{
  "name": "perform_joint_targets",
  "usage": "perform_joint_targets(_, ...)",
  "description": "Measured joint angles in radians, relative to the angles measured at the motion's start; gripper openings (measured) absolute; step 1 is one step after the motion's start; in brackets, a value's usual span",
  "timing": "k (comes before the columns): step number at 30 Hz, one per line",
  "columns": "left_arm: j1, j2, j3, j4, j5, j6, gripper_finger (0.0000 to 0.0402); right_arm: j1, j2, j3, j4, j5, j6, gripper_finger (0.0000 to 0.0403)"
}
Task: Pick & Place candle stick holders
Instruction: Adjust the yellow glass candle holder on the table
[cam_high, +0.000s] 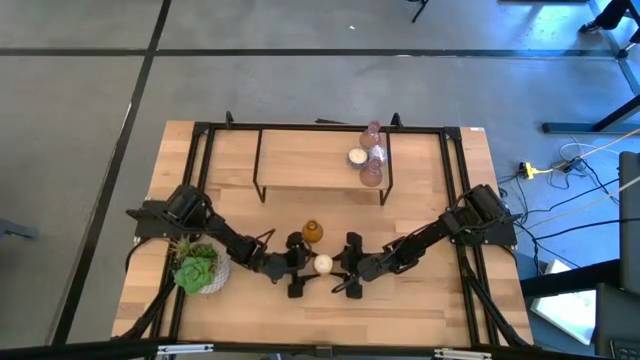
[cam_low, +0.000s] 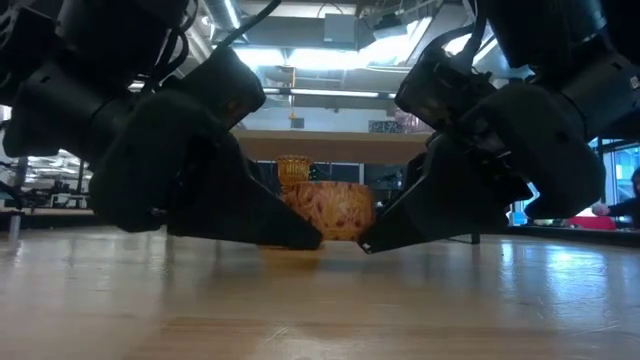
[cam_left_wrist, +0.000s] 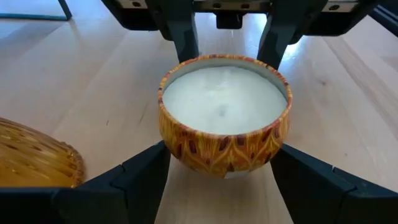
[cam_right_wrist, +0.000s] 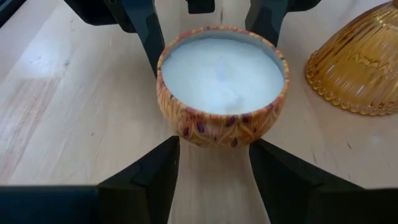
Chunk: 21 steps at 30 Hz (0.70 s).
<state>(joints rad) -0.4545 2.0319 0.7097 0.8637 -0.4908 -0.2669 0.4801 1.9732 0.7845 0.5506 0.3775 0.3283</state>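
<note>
Cream-filled holder (cam_left_wrist: 224, 121) with orange patterned wall held just above wooden surface (cam_high: 300, 165) at front centre, bracketed by left gripper (cam_high: 297, 266) and right gripper (cam_high: 348, 265), both sets of jaws apparently clamped on it. Amber holder (cam_right_wrist: 357, 59) just beside. No readable writing.

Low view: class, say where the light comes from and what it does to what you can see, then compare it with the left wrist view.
Low view: bright ceiling lights behind turn the left gripper and right gripper into dark silhouettes; the holder between them catches light, and the table carries a pale sheen. Left wrist view: even light on the holder, only a faint shadow beneath it.
</note>
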Motion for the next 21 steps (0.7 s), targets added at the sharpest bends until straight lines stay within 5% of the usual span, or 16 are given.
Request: perform_joint_targets(21, -0.062, -0.002, 0.0, -0.082, -0.065, -0.105, 0.0304, 0.001, 0.0, 0.0, -0.029, -0.013, 0.013, 0.0197)
